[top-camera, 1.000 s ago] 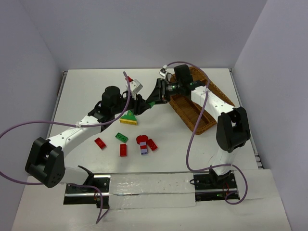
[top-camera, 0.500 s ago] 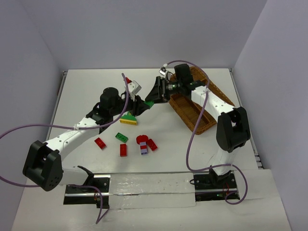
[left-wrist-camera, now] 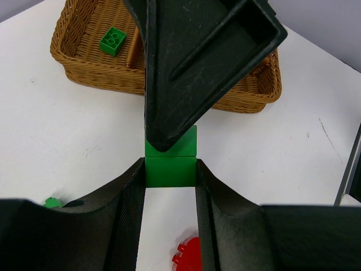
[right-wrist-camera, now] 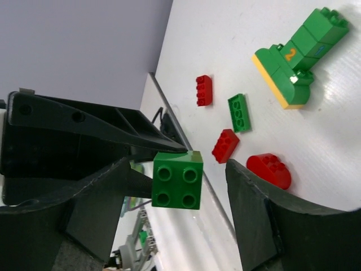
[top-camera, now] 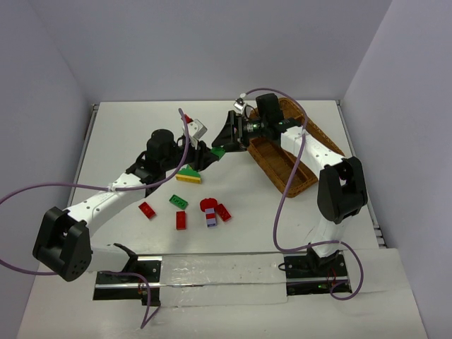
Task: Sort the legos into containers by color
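A green 2x2 lego (top-camera: 218, 151) hangs in the air over the table's middle, with my left gripper (top-camera: 212, 154) shut on it. In the left wrist view the lego (left-wrist-camera: 171, 164) sits clamped between the fingertips of the left gripper (left-wrist-camera: 170, 170). My right gripper (top-camera: 229, 138) faces it, open; in the right wrist view its jaws stand apart on either side of the lego (right-wrist-camera: 177, 179), with a gap on each side. The wicker tray (top-camera: 299, 181) of containers lies at the right, and one green lego (left-wrist-camera: 113, 40) rests in an end compartment.
Loose legos lie on the table below: a green-and-yellow wedge stack (top-camera: 188, 174), a green brick (top-camera: 179, 201), red bricks (top-camera: 147, 210) (top-camera: 181, 220) (top-camera: 224, 212), a red rounded piece (top-camera: 208, 205) and a lilac brick (top-camera: 211, 220).
My right gripper's jaws have spread apart from the green lego. The left gripper has stayed shut on it, and the left arm has shifted slightly.
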